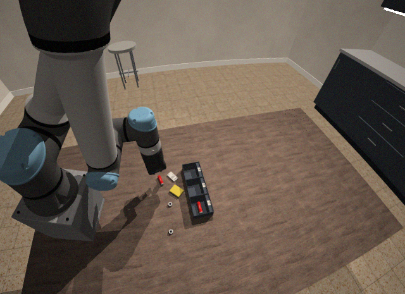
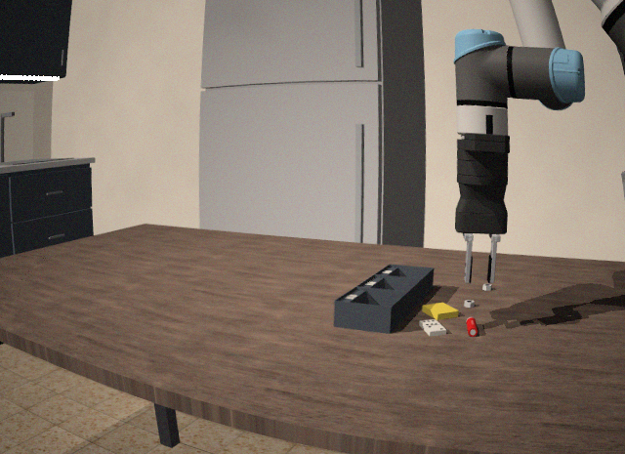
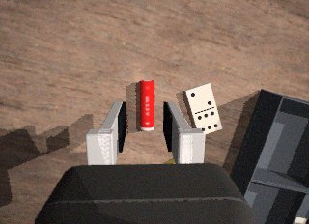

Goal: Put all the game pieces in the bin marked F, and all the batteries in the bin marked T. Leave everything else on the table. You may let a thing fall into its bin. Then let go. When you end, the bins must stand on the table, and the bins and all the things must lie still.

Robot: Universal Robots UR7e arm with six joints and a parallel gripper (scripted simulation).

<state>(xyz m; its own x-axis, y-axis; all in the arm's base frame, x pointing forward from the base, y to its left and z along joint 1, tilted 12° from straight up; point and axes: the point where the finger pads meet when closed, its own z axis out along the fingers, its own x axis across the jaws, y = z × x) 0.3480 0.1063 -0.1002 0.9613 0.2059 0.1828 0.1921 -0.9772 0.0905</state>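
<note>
A red battery point(image 3: 147, 104) lies on the table, in line with the gap between my fingers in the wrist view; it also shows in the top view point(image 1: 160, 179) and the exterior view point(image 2: 472, 326). My gripper point(image 3: 144, 117) point(image 2: 479, 280) is open and empty, hovering above the battery. A white domino point(image 3: 203, 108) lies just right of the battery, between it and the dark three-compartment bin point(image 1: 197, 193). A second red battery point(image 1: 199, 207) lies in the bin's nearest end compartment. The bin labels are too small to read.
A flat yellow block point(image 1: 176, 190) lies beside the bin's long side. Two small metal nuts point(image 1: 169, 203) point(image 1: 170, 231) lie on the table nearer the front. The robot base point(image 1: 59, 199) stands at the left.
</note>
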